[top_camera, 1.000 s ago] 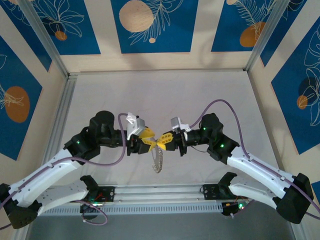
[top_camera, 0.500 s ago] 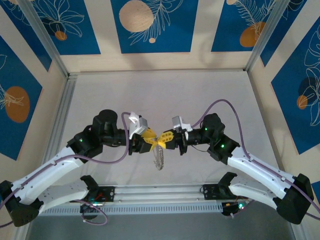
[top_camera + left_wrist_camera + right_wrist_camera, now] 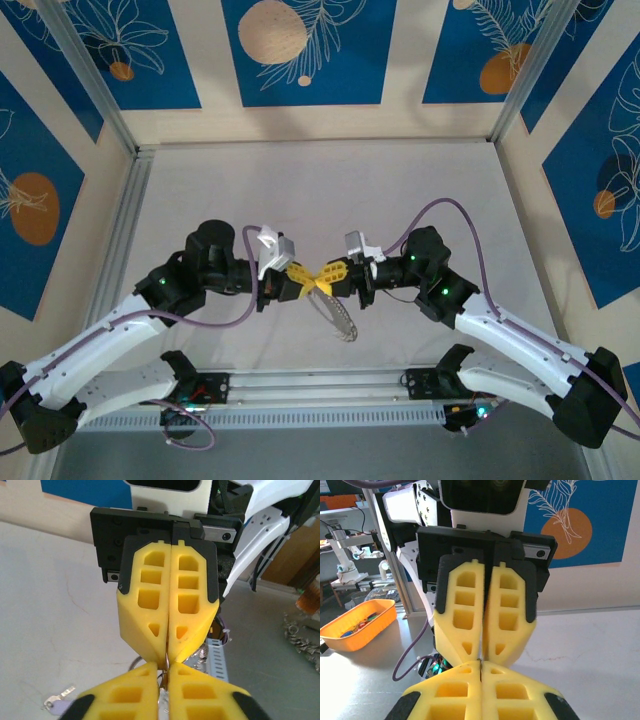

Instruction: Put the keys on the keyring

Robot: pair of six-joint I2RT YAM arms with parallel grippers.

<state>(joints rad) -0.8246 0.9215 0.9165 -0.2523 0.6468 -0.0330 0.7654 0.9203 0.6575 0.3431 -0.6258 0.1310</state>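
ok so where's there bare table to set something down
The widest bare patch of table is the far half, between the arms and the back wall. Narrower bare strips run outside each elbow, along the side walls. The centre is crowded: the left fingers and right fingers meet tip to tip, the keyring dangles there, and a key hangs with it.

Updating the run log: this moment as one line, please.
left gripper shut | right gripper shut | both tip to tip | keyring dangling where they meet, holder unclear | lilac key hanging there too
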